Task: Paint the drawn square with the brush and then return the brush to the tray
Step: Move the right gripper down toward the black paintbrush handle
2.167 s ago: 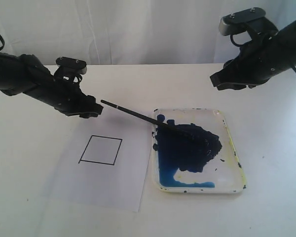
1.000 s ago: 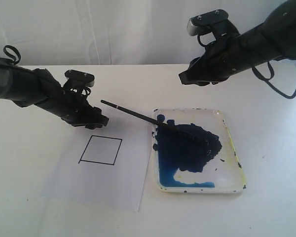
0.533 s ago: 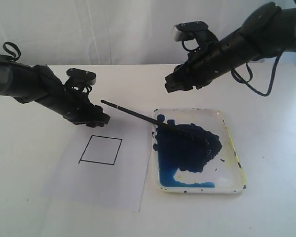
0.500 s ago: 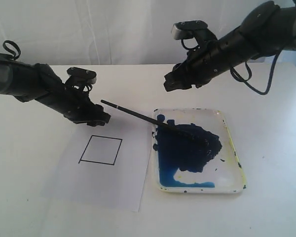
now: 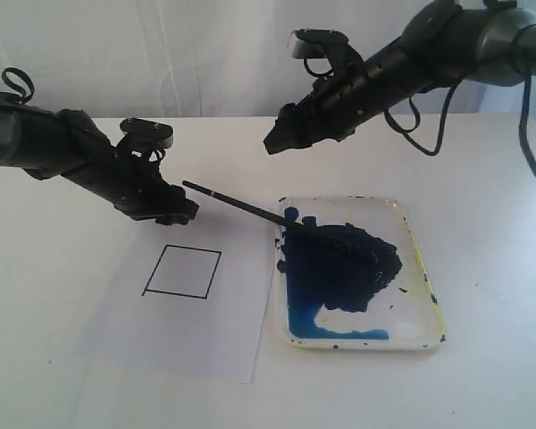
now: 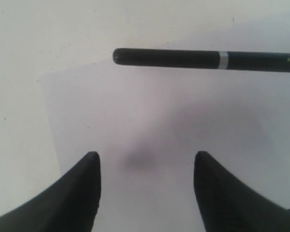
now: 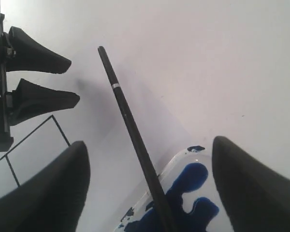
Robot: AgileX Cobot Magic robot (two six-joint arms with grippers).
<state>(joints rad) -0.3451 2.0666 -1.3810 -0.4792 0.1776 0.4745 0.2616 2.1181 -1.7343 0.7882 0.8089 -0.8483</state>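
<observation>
The brush [image 5: 250,207] is seen propped with its paint-laden tip in the blue blotch of the tray [image 5: 389,214], its handle end raised over the paper sheet [image 5: 188,326]. The drawn square [image 5: 182,271] is shown blank inside. The left pincer [image 5: 174,214] is held apart and empty, just beside the handle end. The right pincer [image 5: 277,143] is spread wide above the brush, clear of the worktop [image 5: 62,357], with nothing gripped
</observation>
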